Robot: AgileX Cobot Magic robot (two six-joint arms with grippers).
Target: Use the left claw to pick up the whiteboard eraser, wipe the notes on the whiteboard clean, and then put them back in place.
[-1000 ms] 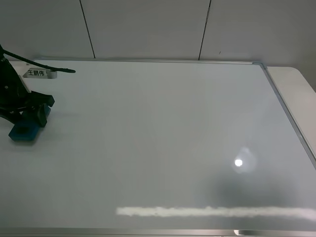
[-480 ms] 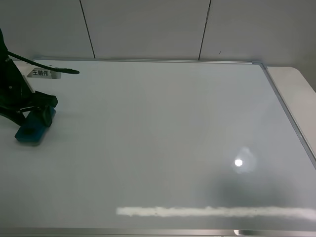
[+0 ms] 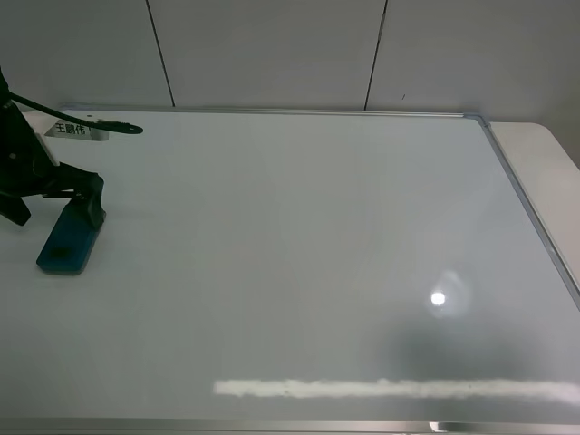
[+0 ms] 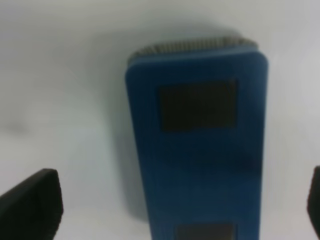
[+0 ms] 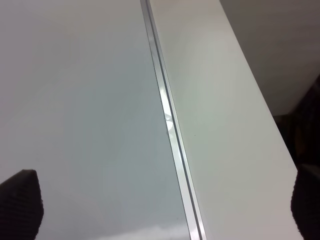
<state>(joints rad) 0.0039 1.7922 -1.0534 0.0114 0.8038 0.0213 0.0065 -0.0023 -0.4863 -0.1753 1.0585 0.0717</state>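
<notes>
The whiteboard eraser [image 3: 67, 241] lies flat on the whiteboard [image 3: 299, 236] near its left edge. It looks blue-teal with two dark recesses on top. My left claw [image 3: 53, 213] hangs just over the eraser's far end, with one finger on each side and both clear of it. In the left wrist view the eraser [image 4: 197, 150] lies between the two wide-apart black fingertips [image 4: 30, 205], untouched. No notes show on the board. My right gripper [image 5: 162, 205] is open and empty over the board's silver frame [image 5: 170, 130]; it is out of the high view.
A white labelled box [image 3: 69, 130] and a black cable [image 3: 104, 125] ride on the left arm. White table surface [image 3: 544, 163] runs along the board's right frame. A bright glare spot [image 3: 438, 297] and a light streak [image 3: 390, 388] reflect off the board.
The left claw has opened and let go of the eraser. The eraser, held tilted a second ago, now lies flat on the board, slightly to the right.
</notes>
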